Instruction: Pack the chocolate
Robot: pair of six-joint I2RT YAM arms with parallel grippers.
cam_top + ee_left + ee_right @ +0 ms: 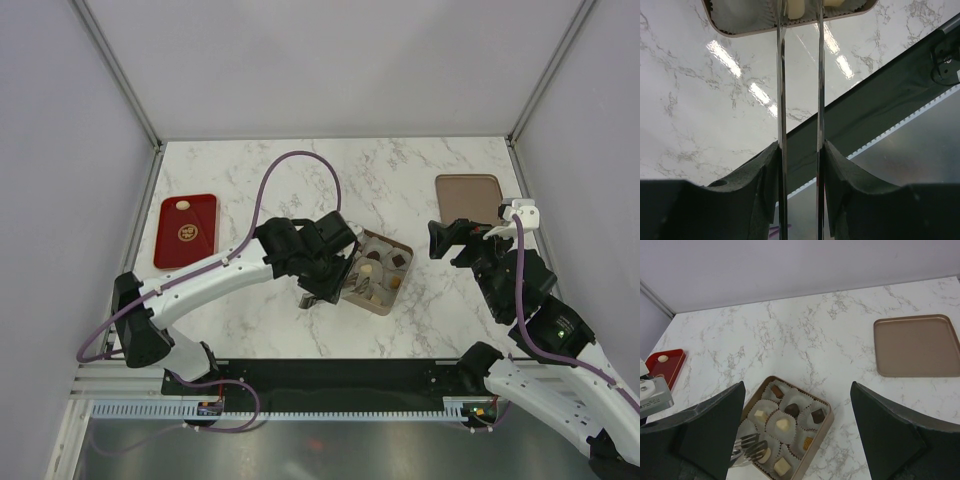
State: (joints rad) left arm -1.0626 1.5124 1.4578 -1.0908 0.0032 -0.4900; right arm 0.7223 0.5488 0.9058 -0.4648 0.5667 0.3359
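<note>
A square tan box (pixel 828 427) of white paper cups holds several pieces of chocolate, among them a cream one (pixel 783 424) and a dark one (pixel 792 410). My left gripper (pixel 322 288) is shut on metal tongs (pixel 746 448). The tong tips sit over a pale round chocolate (pixel 764 455) in the middle cup of the box's near side. In the left wrist view the two tong blades (pixel 781 100) run up from my left gripper (pixel 800 145) to a cream piece (pixel 796 8) between them. My right gripper (pixel 797 386) hangs open and empty to the right of the box (pixel 386 308).
A red tray (pixel 172 245) at the far left carries a pale round chocolate (pixel 187 233). The brown lid (pixel 468 196) lies flat at the back right, beyond my right gripper (pixel 449 240). The black rail runs along the table's near edge.
</note>
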